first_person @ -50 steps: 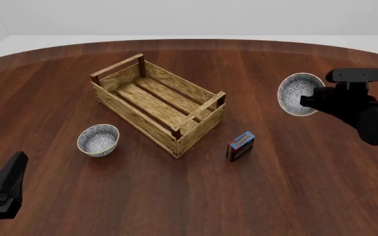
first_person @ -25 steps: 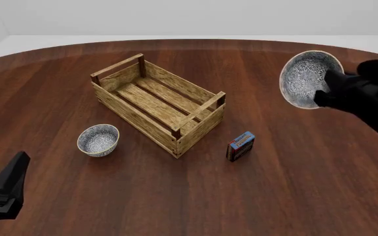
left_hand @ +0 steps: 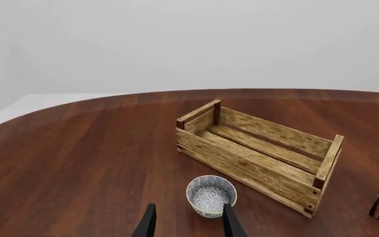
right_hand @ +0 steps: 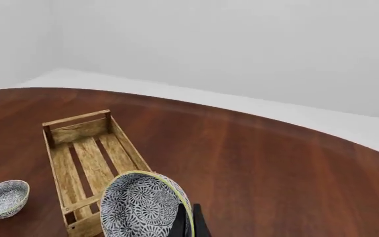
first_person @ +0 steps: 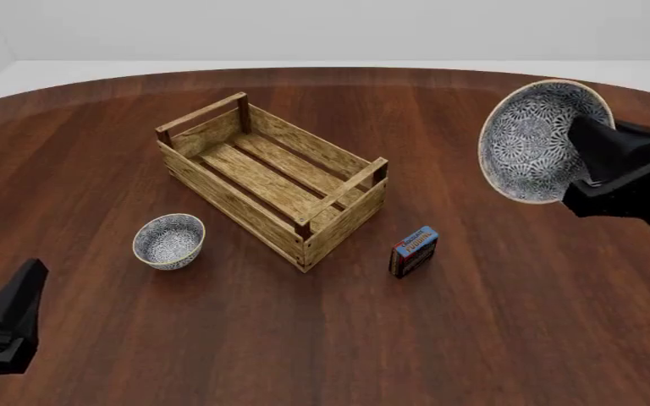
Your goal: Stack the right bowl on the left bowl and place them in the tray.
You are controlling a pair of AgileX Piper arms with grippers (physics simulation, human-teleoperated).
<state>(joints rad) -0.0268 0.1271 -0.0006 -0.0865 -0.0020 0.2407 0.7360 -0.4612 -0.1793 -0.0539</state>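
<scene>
Right gripper [first_person: 582,173] clamps rim of right bowl [first_person: 540,139], held aloft and tipped on edge, mouth facing left. Left bowl [first_person: 169,240] upright on table, well left across tray [first_person: 271,178], just beside tray's near long side. Left gripper [left_hand: 188,224] spread, holding nothing, nearer to left bowl. Versus a second ago: right bowl higher, looms larger; left bowl unmoved.

Both arms are showing as plain matte black, blocky and angular, no markings or cables visible. Right gripper [first_person: 582,161] is appearing as chunky black blocks; left gripper [left_hand: 188,224] is showing two thin, flat, tapering black fingers [left_hand: 148,224].
</scene>
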